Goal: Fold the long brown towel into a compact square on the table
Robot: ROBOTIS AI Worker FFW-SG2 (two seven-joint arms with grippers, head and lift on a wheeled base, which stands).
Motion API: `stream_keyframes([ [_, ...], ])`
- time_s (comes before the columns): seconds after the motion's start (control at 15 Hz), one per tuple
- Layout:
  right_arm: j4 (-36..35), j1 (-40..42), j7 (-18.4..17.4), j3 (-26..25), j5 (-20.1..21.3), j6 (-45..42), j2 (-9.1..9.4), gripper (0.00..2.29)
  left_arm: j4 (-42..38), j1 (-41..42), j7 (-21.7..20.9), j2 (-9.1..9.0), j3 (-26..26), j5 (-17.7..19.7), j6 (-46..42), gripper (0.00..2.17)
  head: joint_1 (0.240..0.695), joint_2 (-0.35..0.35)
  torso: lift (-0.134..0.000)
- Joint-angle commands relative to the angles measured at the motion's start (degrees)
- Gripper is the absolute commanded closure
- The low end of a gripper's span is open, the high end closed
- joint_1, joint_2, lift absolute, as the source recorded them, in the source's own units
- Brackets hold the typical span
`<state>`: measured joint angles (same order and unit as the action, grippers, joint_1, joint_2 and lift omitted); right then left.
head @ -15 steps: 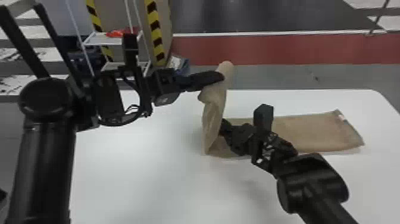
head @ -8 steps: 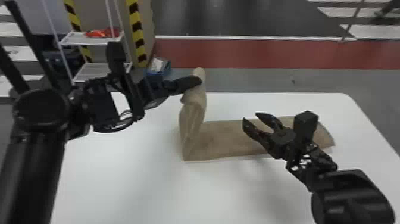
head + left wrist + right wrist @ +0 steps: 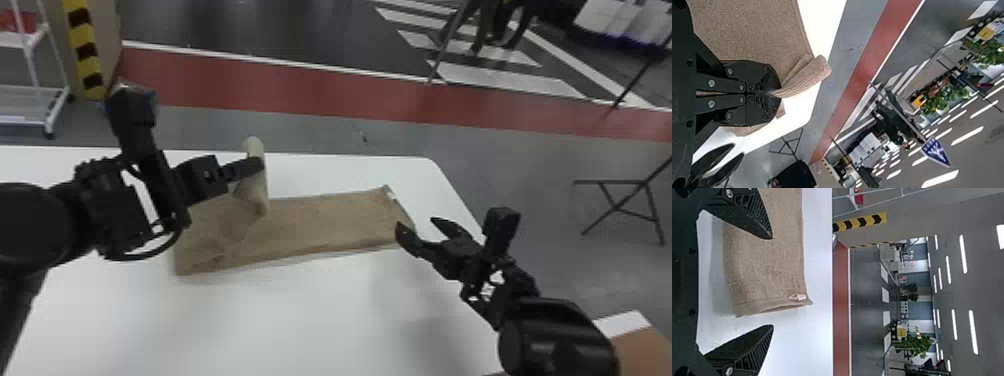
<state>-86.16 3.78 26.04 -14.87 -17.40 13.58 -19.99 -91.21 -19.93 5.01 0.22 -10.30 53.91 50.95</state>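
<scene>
"Currently, where does our brown towel (image 3: 320, 225) lie from the right gripper (image 3: 416, 223)?"

"Leftward across the white table (image 3: 300, 310), mid-frame, its long axis climbing slightly to the right. The end with the white tag (image 3: 391, 196) sits nearest our empty, spread fingers, so we judge that gripper best placed for it."

"And our left gripper (image 3: 257, 164)?"

"Left of center, clenched on a raised fold (image 3: 253, 190)."

"Containers?"

"Upper left, a white rack (image 3: 30, 95) bears a red object (image 3: 17, 21)."

1 white rack (image 3: 30, 102) beside yellow-black striping (image 3: 84, 50), 1 red floor band (image 3: 300, 92)
</scene>
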Motion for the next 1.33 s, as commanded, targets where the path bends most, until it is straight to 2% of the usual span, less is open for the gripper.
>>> stream_keyframes([
  [0.0,0.03,1.66,0.24,-1.57,-0.18,-3.24,-0.05,0.07,2.44,-0.46,0.09,-0.37,-2.71,-0.65,-3.0,1.68,0.683,-0.35,-0.124],
  [0.4,4.25,1.84,3.14,-3.06,-2.29,-6.93,0.13,0.07,7.97,-0.99,0.35,-0.37,-6.84,-1.0,-9.68,1.67,0.695,-0.35,-0.124],
  [0.53,5.74,1.75,3.58,-3.06,-2.73,-9.75,0.04,0.07,10.0,-1.78,-0.09,-0.37,-8.51,-1.53,-12.49,1.5,0.695,-0.35,-0.124],
  [0.6,6.54,1.84,3.84,-3.33,-3.17,-10.63,-0.13,0.07,11.31,-2.3,-0.44,-0.37,-8.51,-1.62,-12.49,1.29,0.695,-0.35,-0.124],
  [0.73,8.56,1.66,3.84,-3.42,-3.52,-13.97,-0.66,0.07,11.84,-2.3,-1.23,-0.37,-8.86,-1.62,-12.49,0.19,0.695,-0.35,-0.124],
  [0.8,9.88,1.4,3.93,-3.33,-3.78,-16.25,-0.75,0.07,12.54,-2.48,-2.37,-0.37,-9.48,-1.27,-12.49,0.07,0.695,-0.35,-0.124],
  [1.0,11.81,0.96,3.93,-2.63,-4.58,-21.0,-0.84,0.07,16.94,-3.53,-3.43,-0.37,-11.76,-1.27,-13.37,0.07,0.695,-0.35,-0.124],
  [1.13,12.51,0.87,3.93,-2.45,-5.01,-22.4,-0.84,0.07,20.89,-4.77,-3.95,-0.37,-13.69,-1.35,-17.77,0.07,0.695,-0.35,-0.124],
  [1.27,12.51,0.87,4.19,-2.36,-6.07,-22.93,-0.84,0.07,21.6,-5.12,-3.87,-0.37,-14.49,-1.62,-18.47,0.08,0.695,-0.35,-0.124],
])
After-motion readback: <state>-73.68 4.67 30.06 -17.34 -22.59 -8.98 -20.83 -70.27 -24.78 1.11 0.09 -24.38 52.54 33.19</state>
